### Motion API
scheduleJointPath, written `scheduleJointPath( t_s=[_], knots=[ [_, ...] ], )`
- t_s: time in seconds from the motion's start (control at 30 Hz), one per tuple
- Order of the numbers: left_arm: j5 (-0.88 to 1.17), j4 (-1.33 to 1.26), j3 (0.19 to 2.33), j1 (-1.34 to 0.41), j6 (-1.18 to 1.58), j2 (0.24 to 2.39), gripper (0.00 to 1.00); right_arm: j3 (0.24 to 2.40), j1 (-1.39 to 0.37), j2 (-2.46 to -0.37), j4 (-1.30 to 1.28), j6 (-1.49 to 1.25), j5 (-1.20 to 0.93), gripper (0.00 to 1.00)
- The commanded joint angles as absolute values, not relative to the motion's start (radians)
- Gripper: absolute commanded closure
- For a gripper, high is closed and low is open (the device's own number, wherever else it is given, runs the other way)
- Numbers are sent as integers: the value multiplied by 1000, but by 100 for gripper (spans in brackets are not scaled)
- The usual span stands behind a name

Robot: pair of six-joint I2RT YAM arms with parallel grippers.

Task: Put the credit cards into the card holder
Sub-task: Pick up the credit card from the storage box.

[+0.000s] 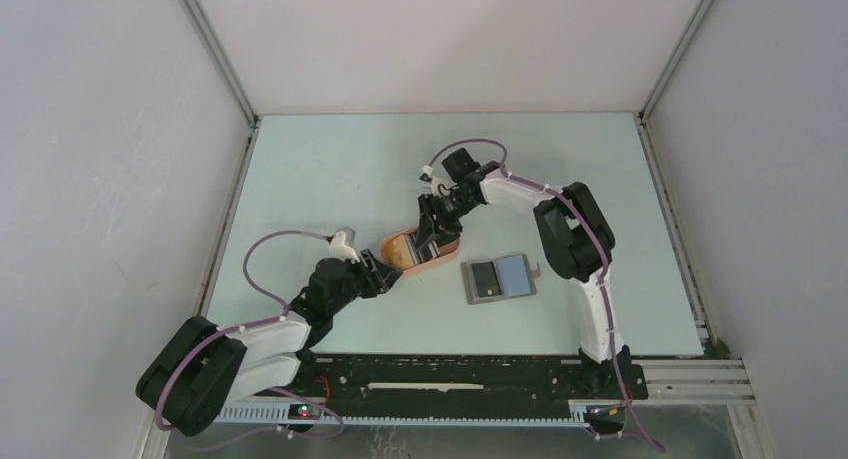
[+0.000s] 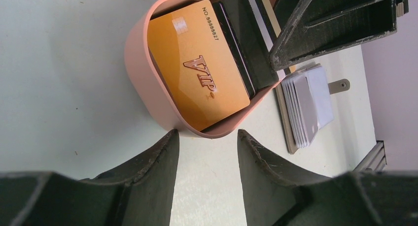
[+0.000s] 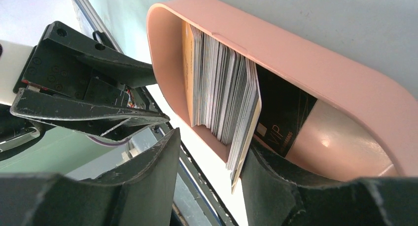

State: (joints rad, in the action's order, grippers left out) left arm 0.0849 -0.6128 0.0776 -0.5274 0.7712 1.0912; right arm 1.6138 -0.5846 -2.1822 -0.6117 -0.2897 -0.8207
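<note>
The credit cards stand on edge as a stack (image 3: 222, 93) in the peach-orange oval tray (image 1: 445, 256). A yellow-orange VIP card (image 2: 197, 73) faces the left wrist camera, with dark cards behind it. A black VIP card (image 3: 283, 122) lies in the tray behind the stack. The card holder (image 1: 498, 277) lies open on the table right of the tray, and its tab also shows in the left wrist view (image 2: 339, 85). My right gripper (image 3: 209, 147) is open over the tray, one finger (image 3: 266, 177) against the stack's last card. My left gripper (image 2: 207, 137) is open and empty at the tray's near end.
The tray's rim (image 2: 143, 88) lies just ahead of my left fingertips. My right gripper's fingers (image 2: 335, 24) show above the cards in the left wrist view. The two arms are close together over the tray. Walls enclose the pale table (image 1: 330, 169).
</note>
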Motion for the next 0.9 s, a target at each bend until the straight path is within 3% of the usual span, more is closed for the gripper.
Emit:
scheduleJointPath(
  t_s=[0.0,0.27,0.6,0.7,0.87],
  knots=[
    [110,-672,89,-526,785,1088,48,1643,-564,-2114,-619,-270,-861,46],
    [114,-672,93,-526,784,1089,48,1640,-532,-2113,-627,-264,-867,47],
    [121,-672,96,-526,784,1091,48,1637,-511,-2131,-636,-257,-859,58],
    [120,-672,92,-526,784,1088,48,1638,-502,-2131,-640,-255,-842,66],
    [123,-672,92,-526,785,1085,48,1635,-484,-2130,-642,-255,-793,89]
  ],
)
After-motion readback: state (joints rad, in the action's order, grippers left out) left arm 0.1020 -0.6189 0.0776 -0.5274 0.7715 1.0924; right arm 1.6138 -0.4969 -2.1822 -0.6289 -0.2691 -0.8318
